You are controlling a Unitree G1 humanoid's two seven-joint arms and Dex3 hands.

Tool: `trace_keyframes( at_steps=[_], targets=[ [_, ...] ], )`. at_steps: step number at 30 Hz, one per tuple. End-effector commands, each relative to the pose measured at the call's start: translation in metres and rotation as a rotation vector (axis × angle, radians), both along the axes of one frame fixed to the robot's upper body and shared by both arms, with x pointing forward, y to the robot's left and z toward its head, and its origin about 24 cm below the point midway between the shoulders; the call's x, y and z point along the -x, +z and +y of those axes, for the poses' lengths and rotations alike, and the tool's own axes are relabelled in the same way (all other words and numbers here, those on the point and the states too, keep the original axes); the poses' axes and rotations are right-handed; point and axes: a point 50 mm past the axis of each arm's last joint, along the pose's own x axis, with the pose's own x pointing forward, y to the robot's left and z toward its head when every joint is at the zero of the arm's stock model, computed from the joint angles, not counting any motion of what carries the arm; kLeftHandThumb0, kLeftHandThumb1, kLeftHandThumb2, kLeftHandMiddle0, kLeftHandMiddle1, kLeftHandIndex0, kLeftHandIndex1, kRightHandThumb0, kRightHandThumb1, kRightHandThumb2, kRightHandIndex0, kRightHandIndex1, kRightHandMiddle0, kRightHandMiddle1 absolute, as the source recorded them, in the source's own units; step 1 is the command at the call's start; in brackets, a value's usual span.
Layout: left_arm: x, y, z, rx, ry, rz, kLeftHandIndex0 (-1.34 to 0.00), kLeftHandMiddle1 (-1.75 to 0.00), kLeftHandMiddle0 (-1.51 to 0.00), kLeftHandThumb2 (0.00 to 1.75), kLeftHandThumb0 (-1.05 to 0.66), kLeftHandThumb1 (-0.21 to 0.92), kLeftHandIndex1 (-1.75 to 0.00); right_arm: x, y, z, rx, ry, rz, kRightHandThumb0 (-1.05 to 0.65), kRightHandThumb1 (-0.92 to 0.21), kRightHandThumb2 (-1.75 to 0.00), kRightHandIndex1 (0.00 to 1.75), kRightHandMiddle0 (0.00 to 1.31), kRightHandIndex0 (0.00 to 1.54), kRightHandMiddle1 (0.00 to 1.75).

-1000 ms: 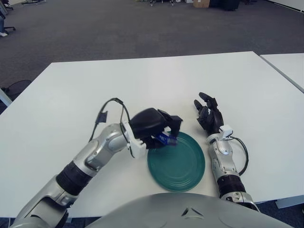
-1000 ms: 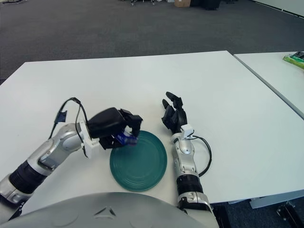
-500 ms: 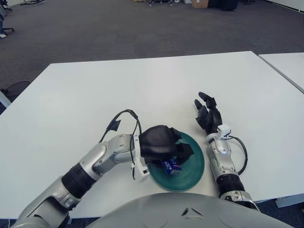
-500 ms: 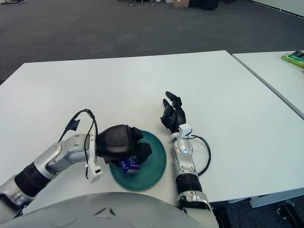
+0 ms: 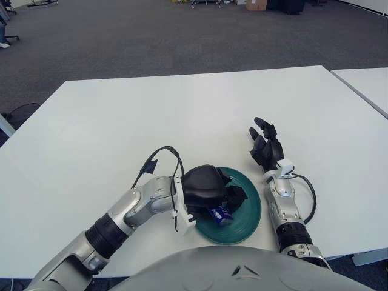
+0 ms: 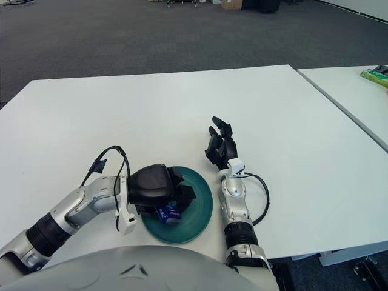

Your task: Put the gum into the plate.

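Note:
A dark green plate (image 5: 249, 211) lies on the white table (image 5: 182, 115) near its front edge. My left hand (image 5: 225, 202) is low over the left half of the plate, fingers curled around a small blue gum pack (image 5: 218, 213). The pack sits at the plate's surface under the palm; I cannot tell whether it rests on it. It also shows in the right eye view (image 6: 168, 213). My right hand (image 5: 265, 145) lies on the table just right of the plate, fingers spread and holding nothing.
A second white table (image 6: 357, 97) stands to the right across a gap, with a green object (image 6: 377, 75) on it. Dark carpet lies beyond the far table edge.
My left hand carried the gum from the plate's left rim to over the plate and lowered it. In the last half second it settled slightly lower. The right hand has not moved.

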Motion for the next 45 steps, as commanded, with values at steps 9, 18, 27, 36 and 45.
trace_keyframes(
  at_steps=[9, 18, 27, 36, 45],
  targets=[
    [-0.006, -0.009, 0.005, -0.027, 0.027, -0.083, -0.01, -0.49, -0.35, 0.58, -0.79, 0.91, -0.95, 0.055, -0.069, 0.005, -0.317, -0.093, 0.387, -0.62, -0.92, -0.94, 0.03, 0.0, 0.42, 0.83],
    [-0.005, 0.001, 0.004, -0.048, 0.04, -0.064, 0.0, -0.1, -0.29, 0.7, -0.9, 0.92, -0.56, 0.051, -0.065, 0.013, -0.458, -0.178, 0.345, -0.56, -0.92, -0.89, 0.06, 0.05, 0.51, 0.91],
    [-0.007, 0.004, 0.004, -0.099, 0.043, -0.033, 0.0, -0.01, -0.19, 0.64, -0.96, 0.92, -0.41, 0.051, -0.064, 0.014, -0.458, -0.217, 0.334, -0.5, -0.92, -0.89, 0.1, 0.09, 0.57, 0.93],
    [-0.008, 0.009, 0.004, -0.077, 0.039, -0.011, 0.0, 0.0, -0.11, 0.62, -1.03, 0.92, -0.29, 0.05, -0.06, 0.014, -0.397, -0.237, 0.319, -0.48, -0.92, -0.9, 0.11, 0.11, 0.59, 0.93],
    [-0.012, 0.02, 0.01, -0.077, 0.007, -0.01, 0.0, 0.0, -0.02, 0.68, -1.05, 0.92, -0.07, 0.045, -0.056, 0.021, -0.507, -0.232, 0.328, -0.51, -0.92, -0.91, 0.11, 0.11, 0.58, 0.92]
  ],
)
